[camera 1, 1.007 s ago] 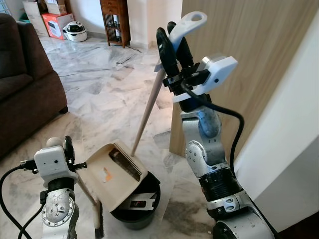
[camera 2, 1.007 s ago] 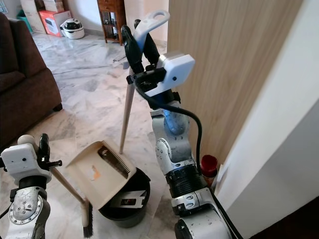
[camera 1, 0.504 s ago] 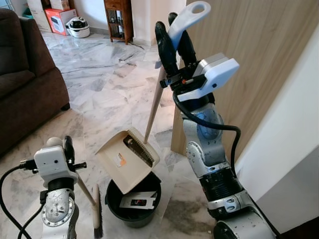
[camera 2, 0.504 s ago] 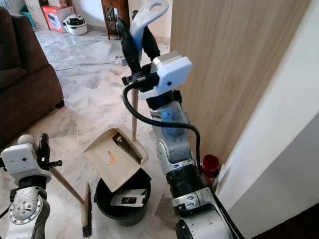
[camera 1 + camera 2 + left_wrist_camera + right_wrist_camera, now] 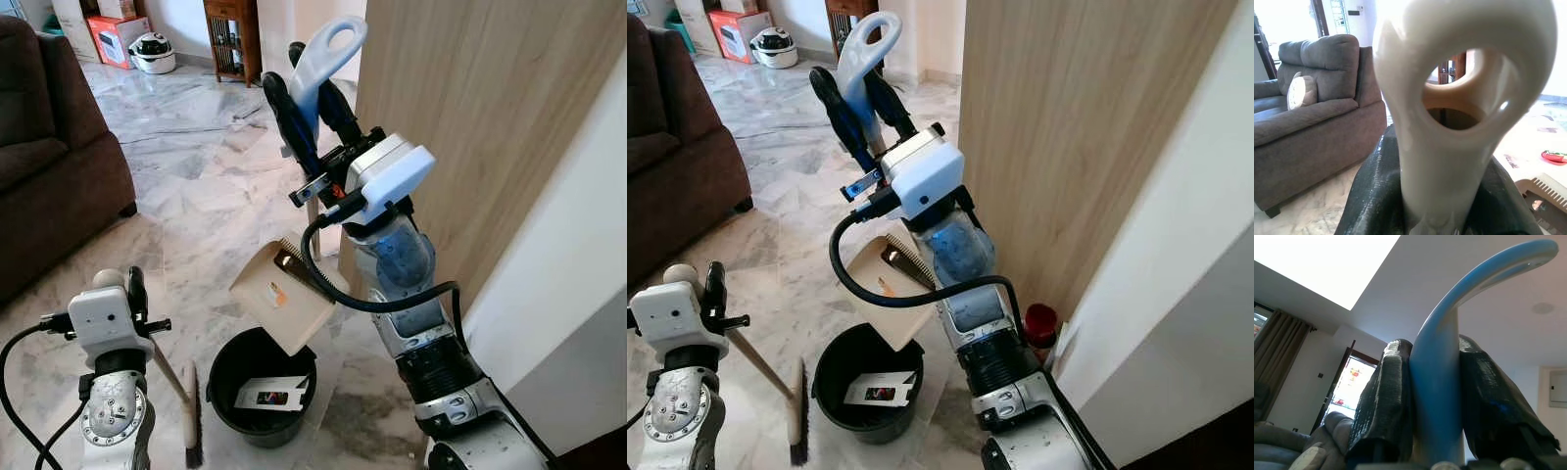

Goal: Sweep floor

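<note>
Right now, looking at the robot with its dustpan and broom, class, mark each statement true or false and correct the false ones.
1. The right hand is shut on the dustpan handle. True.
2. The dustpan is lying flat on the floor. False: it hangs tilted in the air above the black bucket.
3. The black bucket holds a paper-like card. True.
4. The left hand holds nothing. False: it is shut on the broom handle, and the broom head rests on the floor beside the bucket.
5. A brown sofa stands on the robot's right. False: it is on its left.
</note>
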Tool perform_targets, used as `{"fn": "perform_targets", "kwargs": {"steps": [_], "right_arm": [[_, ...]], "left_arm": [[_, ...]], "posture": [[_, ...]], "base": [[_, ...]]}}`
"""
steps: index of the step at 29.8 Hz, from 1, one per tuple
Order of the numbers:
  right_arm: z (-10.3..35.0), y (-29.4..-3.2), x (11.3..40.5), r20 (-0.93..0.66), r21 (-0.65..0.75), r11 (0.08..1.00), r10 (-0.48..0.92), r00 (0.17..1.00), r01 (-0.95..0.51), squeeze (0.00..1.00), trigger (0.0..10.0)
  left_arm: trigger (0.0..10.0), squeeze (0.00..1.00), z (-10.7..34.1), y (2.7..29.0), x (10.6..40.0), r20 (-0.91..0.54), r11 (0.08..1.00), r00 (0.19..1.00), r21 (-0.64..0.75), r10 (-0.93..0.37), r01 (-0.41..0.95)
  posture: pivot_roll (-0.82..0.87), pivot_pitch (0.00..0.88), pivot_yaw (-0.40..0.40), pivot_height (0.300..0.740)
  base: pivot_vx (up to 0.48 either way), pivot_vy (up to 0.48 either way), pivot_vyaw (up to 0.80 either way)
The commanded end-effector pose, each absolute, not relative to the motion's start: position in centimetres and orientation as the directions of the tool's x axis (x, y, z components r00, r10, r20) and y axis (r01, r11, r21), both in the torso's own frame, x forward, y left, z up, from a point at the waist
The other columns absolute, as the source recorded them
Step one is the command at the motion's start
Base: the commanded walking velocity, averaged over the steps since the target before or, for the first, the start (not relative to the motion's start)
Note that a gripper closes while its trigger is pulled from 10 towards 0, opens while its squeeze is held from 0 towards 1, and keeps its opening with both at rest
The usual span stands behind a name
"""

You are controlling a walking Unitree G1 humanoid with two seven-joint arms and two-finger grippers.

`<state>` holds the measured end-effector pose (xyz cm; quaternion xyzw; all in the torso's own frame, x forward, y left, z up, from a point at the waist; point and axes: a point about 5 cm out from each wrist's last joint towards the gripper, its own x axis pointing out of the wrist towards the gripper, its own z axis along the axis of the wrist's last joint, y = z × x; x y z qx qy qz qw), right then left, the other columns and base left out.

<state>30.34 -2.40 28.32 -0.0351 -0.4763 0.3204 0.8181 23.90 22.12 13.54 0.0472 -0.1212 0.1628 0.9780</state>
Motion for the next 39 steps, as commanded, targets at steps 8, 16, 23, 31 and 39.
{"fn": "perform_targets", "kwargs": {"steps": [8, 16, 23, 31, 39], "right_arm": [[30.2, -2.5, 28.6, 0.810, -0.453, 0.808, 0.550, 0.204, -0.377, 0.00, 10.0], [30.4, -2.9, 28.8, 0.817, -0.447, 0.821, 0.537, 0.212, -0.356, 0.00, 10.0], [30.5, -3.0, 28.9, 0.813, -0.453, 0.819, 0.542, 0.214, -0.353, 0.00, 10.0], [30.4, -3.2, 29.2, 0.801, -0.464, 0.820, 0.550, 0.236, -0.335, 0.00, 10.0], [30.3, -3.2, 29.3, 0.800, -0.466, 0.820, 0.551, 0.238, -0.332, 0.00, 10.0]], "left_arm": [[10.0, 0.00, 15.0, 22.3, 23.8, 0.309, 0.943, 0.904, 0.053, 0.297, -0.328], [10.0, 0.00, 15.0, 22.3, 23.9, 0.308, 0.944, 0.904, 0.052, 0.296, -0.327], [10.0, 0.00, 15.0, 22.2, 23.9, 0.309, 0.944, 0.904, 0.050, 0.296, -0.326], [10.0, 0.00, 15.0, 22.3, 23.8, 0.309, 0.944, 0.904, 0.051, 0.296, -0.326], [10.0, 0.00, 15.0, 22.3, 23.9, 0.309, 0.944, 0.904, 0.052, 0.295, -0.325]], "posture": [[0.13, 0.016, 0.039, 0.740], [0.13, 0.015, 0.040, 0.740], [0.13, 0.015, 0.039, 0.740], [0.13, 0.015, 0.039, 0.740], [0.13, 0.014, 0.040, 0.740]], "base": [[0.000, 0.000, 0.00], [0.000, 0.000, 0.00], [0.000, 0.000, 0.00], [0.000, 0.000, 0.00], [0.000, 0.000, 0.00]]}}
